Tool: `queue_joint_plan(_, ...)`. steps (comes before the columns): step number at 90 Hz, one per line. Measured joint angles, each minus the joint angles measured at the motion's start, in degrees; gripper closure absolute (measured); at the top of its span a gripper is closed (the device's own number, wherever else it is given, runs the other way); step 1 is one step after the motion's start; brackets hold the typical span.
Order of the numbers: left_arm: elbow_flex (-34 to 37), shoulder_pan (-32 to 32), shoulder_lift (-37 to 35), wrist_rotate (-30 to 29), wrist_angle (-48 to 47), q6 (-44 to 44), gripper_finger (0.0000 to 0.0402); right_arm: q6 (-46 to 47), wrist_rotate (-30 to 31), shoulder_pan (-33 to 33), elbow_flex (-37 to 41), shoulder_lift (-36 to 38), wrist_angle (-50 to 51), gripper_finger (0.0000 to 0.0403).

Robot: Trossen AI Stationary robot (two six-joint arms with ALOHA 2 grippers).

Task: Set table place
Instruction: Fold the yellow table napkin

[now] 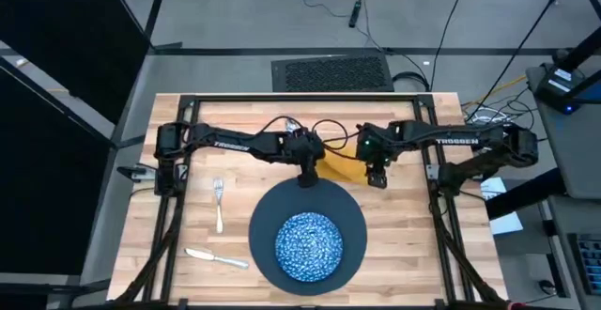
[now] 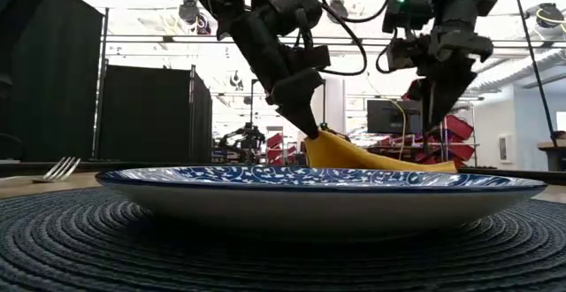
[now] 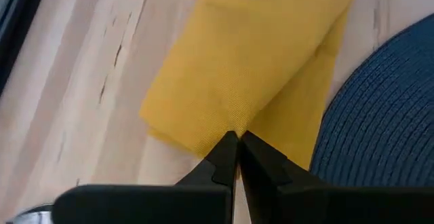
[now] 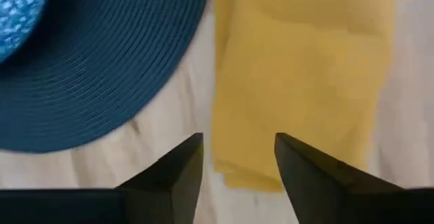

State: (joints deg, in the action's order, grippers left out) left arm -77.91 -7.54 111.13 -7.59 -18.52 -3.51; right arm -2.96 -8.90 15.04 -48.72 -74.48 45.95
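The napkin (image 1: 343, 167), a mustard-yellow cloth, is laid on the table (image 1: 235, 113) just beyond the far rim of the dark slate-blue round mat (image 1: 352, 218), between the two grippers. One edge of it is pinched by the left gripper (image 3: 237, 140), whose fingers are pressed together on the cloth, and in the low view that edge is seen raised off the wood in a small peak while the rest of the cloth slopes down toward the right gripper. The right gripper (image 4: 237, 149) is held above the opposite end of the napkin with its fingers parted by a moderate gap; nothing is gripped between them, and no contact with the cloth is seen. Nearer the front of the table, the blue-and-white speckled dish (image 1: 307, 244) is set in the middle of the mat. To the left of the mat, a silver fork (image 1: 219, 202) is placed on the bare planks, and a knife (image 1: 214, 255) is placed at a slant near the front left corner, well apart from both grippers.
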Motion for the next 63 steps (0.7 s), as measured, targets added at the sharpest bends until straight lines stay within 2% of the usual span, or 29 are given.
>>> queue_joint_plan(16, -0.1, 1.5, 1.5, 0.5, 1.3, 0.7, 0.0402, -0.1, -0.6, 0.3, 0.4, 0.0, -3.0, 0.0235)
queue_joint_plan(27, -0.1, 2.2, 3.4, 2.7, 0.9, 1.3, 0.0402, 0.8, -3.8, 0.2, 0.4, 0.0, -4.9, 0.0236)
queue_joint_plan(40, 0.0, 2.4, 4.4, 0.1, -0.1, 1.3, 0.0402, 1.4, -4.4, 0.2, 0.4, 0.0, -4.5, 0.0236)
queue_joint_plan(63, 0.0, 2.0, 4.4, -0.1, 0.0, 1.3, 0.0402, 4.4, -4.5, -0.7, 2.9, 0.0, -3.7, 0.0236)
